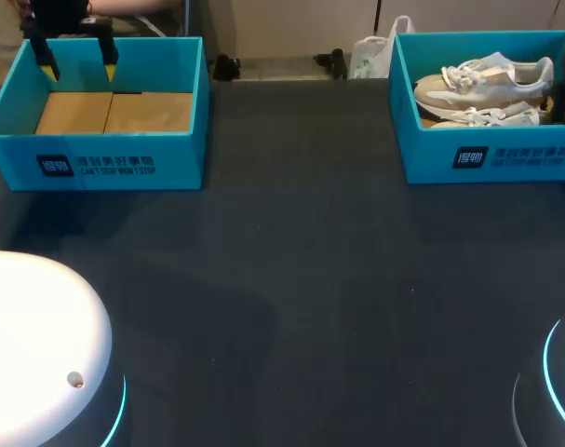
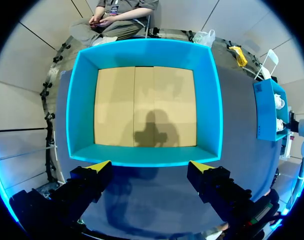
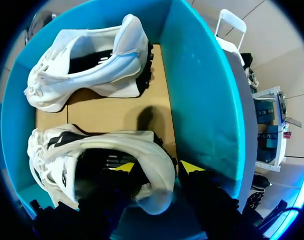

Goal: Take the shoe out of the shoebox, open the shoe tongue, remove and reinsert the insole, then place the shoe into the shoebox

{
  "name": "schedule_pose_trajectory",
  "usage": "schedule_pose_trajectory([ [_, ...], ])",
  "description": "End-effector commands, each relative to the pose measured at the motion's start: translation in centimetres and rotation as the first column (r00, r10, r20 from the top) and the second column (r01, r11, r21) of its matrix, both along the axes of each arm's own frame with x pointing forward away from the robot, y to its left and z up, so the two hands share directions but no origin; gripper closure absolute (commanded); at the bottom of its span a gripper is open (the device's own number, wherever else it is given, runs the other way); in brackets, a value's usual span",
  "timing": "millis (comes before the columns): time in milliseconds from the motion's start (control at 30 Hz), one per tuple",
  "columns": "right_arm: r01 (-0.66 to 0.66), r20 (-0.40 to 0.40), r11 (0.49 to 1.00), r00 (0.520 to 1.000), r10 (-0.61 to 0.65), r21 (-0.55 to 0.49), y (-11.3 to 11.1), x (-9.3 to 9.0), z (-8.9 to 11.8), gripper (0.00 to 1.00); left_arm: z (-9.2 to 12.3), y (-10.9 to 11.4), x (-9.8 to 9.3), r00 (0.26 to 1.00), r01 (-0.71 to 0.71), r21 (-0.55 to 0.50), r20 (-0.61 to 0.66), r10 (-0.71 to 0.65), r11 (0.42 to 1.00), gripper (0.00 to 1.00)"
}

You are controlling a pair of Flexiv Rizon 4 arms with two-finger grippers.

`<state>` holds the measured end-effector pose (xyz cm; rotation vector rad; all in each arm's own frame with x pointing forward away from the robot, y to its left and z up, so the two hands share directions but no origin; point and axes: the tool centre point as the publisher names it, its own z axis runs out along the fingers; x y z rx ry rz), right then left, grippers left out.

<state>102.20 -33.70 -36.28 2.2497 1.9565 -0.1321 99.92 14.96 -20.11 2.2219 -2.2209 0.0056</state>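
Head view: two shoeboxes (image 1: 96,154) (image 1: 491,158), two shoes (image 1: 487,79) (image 1: 482,115).

Dark table (image 1: 291,279), teal shoebox (image 1: 96,163) at far left, second shoebox (image 1: 491,158) at far right.

Head view: high behind, looking down across the table (image 1: 291,279). Left wrist: straight down, near above left shoebox (image 2: 81,100), seen upper left overhead. Right wrist: close inside right shoebox (image 3: 202,100), upper right overhead.
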Motion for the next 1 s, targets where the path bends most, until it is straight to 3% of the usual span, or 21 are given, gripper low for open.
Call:
schedule_pose_trajectory([
  [33,0.001,-0.008,1.0,1.0,-0.001,-0.003,0.0,0.4,-0.8,0.51,0.0,0.0,0.0,1.0,0.0,0.001,0.0,0.0,1.0,0.0],
  [200,0.006,-0.016,1.0,1.0,-0.006,-0.002,-0.2,0.4,-1.4,0.59,0.0,0.0,0.0,1.0,0.0,0.001,0.0,0.0,1.0,0.0],
  [233,0.01,-0.021,1.0,1.0,-0.011,-0.008,-0.2,0.4,-1.6,0.66,0.0,0.0,0.0,1.0,0.0,0.001,0.0,0.0,1.0,0.0],
  [300,0.017,-0.025,1.0,1.0,-0.017,-0.011,-0.3,0.4,-1.7,0.99,0.0,0.0,0.0,1.0,0.0,0.001,0.0,0.0,1.0,0.0],
  [667,0.011,-0.037,0.999,0.999,-0.013,-0.05,-0.4,0.0,-0.5,1.0,0.0,0.0,0.0,1.0,0.0,0.001,0.0,0.0,1.0,0.0],
  [767,0.004,-0.07,0.998,0.998,-0.008,-0.064,-0.3,-0.3,0.5,1.0,0.0,0.0,0.0,1.0,0.0,0.001,0.0,0.0,1.0,0.0],
  [1000,0.029,-0.058,0.997,0.998,-0.033,-0.064,-0.5,-0.9,3.4,1.0,0.0,0.0,0.0,1.0,0.0,0.001,0.0,0.0,1.0,0.0],
])
